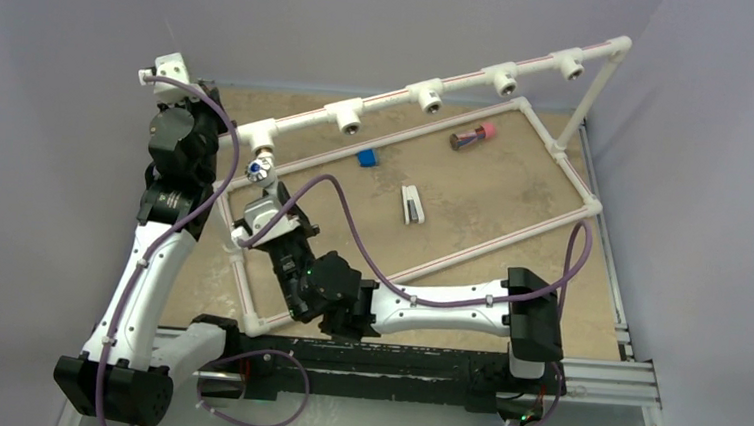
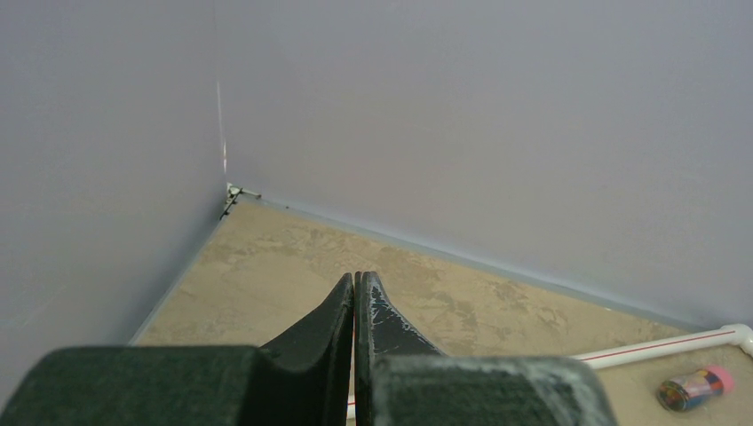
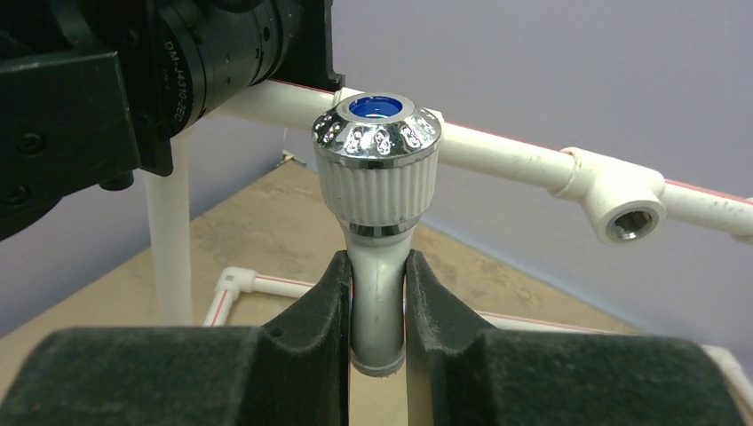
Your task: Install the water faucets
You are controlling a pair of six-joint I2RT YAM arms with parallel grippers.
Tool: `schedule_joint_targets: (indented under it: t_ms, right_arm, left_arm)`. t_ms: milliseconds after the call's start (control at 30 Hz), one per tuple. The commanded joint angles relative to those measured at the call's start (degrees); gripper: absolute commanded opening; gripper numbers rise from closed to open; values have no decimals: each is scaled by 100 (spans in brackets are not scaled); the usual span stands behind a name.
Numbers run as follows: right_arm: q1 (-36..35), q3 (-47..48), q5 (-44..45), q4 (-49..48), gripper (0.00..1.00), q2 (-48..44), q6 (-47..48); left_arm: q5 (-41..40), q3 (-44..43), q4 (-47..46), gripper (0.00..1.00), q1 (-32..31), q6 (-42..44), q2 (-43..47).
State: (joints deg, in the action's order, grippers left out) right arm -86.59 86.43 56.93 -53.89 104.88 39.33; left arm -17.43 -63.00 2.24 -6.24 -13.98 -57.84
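One water faucet (image 3: 377, 169), white with a ribbed knob, a chrome cap and a blue centre, stands upright in my right gripper (image 3: 377, 284). The gripper is shut on its curved spout. From above, the faucet (image 1: 261, 170) sits just under the leftmost T fitting (image 1: 261, 137) of the raised pipe rail (image 1: 463, 79). Its threaded end is hidden behind the knob, so I cannot tell whether it is in the socket. My right gripper (image 1: 271, 206) is directly below it. My left gripper (image 2: 357, 288) is shut on nothing, held high toward the back-left corner.
The left arm's black wrist body (image 3: 133, 80) hangs close to the faucet's left. An open T fitting socket (image 3: 626, 209) is on the right. A blue block (image 1: 367, 157), a flat white-and-black piece (image 1: 413, 205) and a pink-capped cylinder (image 1: 473, 136) lie inside the floor pipe frame (image 1: 557, 155).
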Motion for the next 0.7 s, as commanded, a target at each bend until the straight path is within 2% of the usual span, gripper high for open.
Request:
schedule_joint_targets:
  t_ms: [0, 333, 667]
  right_arm:
    - [145, 324, -571, 449, 0, -118, -1415]
    - [400, 174, -759, 931, 0, -566, -3745]
    - [542, -285, -1028, 801, 0, -983, -6117]
  left_arm:
    - [214, 424, 1193, 0, -44, 0, -96]
    - [205, 524, 1134, 0, -44, 11, -69]
    - [222, 586, 1104, 0, -44, -8, -61]
